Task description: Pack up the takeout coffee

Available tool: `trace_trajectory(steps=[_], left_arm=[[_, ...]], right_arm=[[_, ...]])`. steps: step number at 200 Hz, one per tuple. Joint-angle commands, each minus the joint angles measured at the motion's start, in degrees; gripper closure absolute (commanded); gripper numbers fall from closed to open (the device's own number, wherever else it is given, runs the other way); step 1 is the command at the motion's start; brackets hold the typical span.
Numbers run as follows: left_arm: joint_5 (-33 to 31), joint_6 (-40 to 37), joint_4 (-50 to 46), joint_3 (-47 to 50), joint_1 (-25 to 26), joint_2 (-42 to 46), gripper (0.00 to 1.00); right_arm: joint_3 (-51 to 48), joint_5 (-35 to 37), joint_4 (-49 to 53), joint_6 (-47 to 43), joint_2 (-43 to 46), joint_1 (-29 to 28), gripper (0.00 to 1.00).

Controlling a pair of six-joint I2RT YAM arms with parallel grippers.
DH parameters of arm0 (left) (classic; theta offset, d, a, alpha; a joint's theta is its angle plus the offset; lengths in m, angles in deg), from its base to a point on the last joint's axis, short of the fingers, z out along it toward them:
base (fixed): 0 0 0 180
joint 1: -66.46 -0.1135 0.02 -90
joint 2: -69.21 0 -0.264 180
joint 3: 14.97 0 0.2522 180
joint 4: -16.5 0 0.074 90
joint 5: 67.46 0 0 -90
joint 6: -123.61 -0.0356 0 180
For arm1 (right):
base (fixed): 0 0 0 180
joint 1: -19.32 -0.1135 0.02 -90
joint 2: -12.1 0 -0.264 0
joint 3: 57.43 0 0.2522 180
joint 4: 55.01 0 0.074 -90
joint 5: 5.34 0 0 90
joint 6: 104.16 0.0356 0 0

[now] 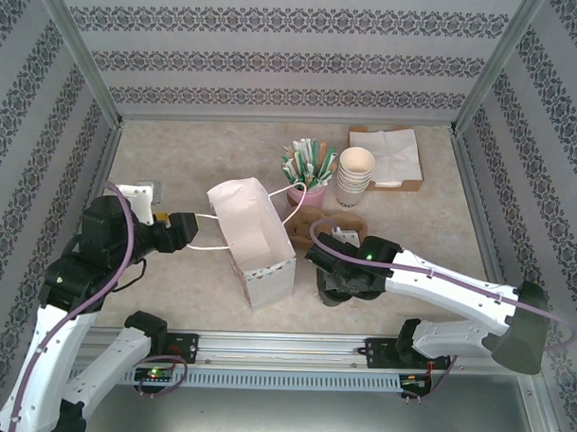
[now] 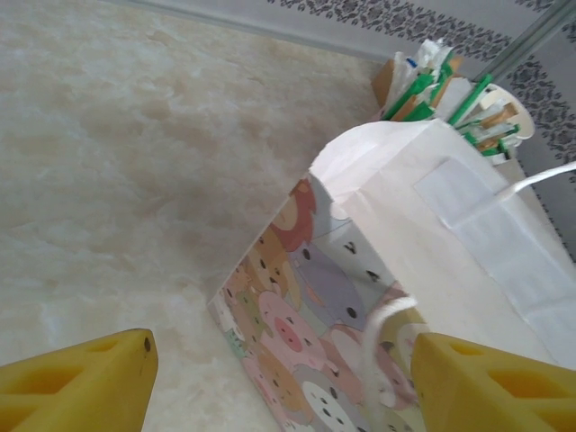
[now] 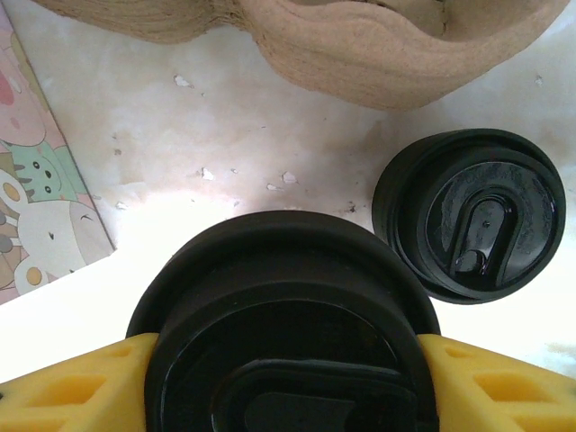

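Note:
The takeout coffee (image 3: 283, 306), a cup with a round black lid, stands on the table just right of the bag. My right gripper (image 3: 283, 382) is shut on it, one yellow finger pressed against each side of the lid. From above, that gripper (image 1: 340, 278) sits low over the cup, in front of the brown cardboard carrier (image 1: 331, 223). The white paper bag (image 1: 251, 236) stands open, its side printed with cartoon animals (image 2: 306, 315). My left gripper (image 2: 279, 387) is open beside the bag, and the white handle loop (image 2: 385, 326) hangs near its right finger.
A second black lid (image 3: 470, 216) lies on the table right of the held cup. Behind the carrier are a pink cup of straws (image 1: 307, 169), a stack of cream paper cups (image 1: 354, 176) and a napkin tray (image 1: 387, 155). Patterned walls close in three sides.

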State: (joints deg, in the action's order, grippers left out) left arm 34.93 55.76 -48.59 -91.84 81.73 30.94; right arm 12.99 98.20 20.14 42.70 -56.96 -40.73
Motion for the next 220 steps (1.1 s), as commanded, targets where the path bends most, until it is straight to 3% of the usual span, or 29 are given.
trace_trajectory(steps=[1, 36, 73, 99, 124, 134, 159, 220], left_arm=[[6.4, 4.1, -1.6, -3.4, -0.5, 0.7, 0.28], [23.0, 10.5, 3.2, -2.0, 0.9, 1.1, 0.33], [25.9, 13.7, 7.8, -2.2, 6.9, 1.9, 0.38], [19.7, 11.7, 5.8, -5.5, 14.5, -1.9, 0.40], [9.3, 8.0, 0.9, -12.2, 23.8, -8.0, 0.44], [2.0, 7.0, -2.3, -15.3, 26.6, -9.3, 0.44], [-11.1, 5.5, -8.0, -17.6, 27.3, -8.5, 0.43], [-20.9, 5.5, -21.9, -16.5, 27.3, -8.6, 0.40]], right_arm=[[-1.3, -0.8, 0.2, 0.4, 0.6, 1.5, 0.36], [-1.3, 0.1, 0.4, -0.5, 1.7, 2.9, 0.34], [-1.7, 1.2, 0.6, -1.0, 1.9, 3.8, 0.34], [-1.7, 1.8, 0.4, -1.2, 1.4, 4.4, 0.34], [-1.4, 1.7, 0.4, -0.9, 0.4, 4.6, 0.34], [-1.3, 1.6, 0.2, -0.6, 0.1, 4.6, 0.34], [-1.6, 1.2, -0.7, -0.2, 0.3, 4.5, 0.34], [-1.9, 0.5, -1.1, -0.5, 0.6, 4.5, 0.34]])
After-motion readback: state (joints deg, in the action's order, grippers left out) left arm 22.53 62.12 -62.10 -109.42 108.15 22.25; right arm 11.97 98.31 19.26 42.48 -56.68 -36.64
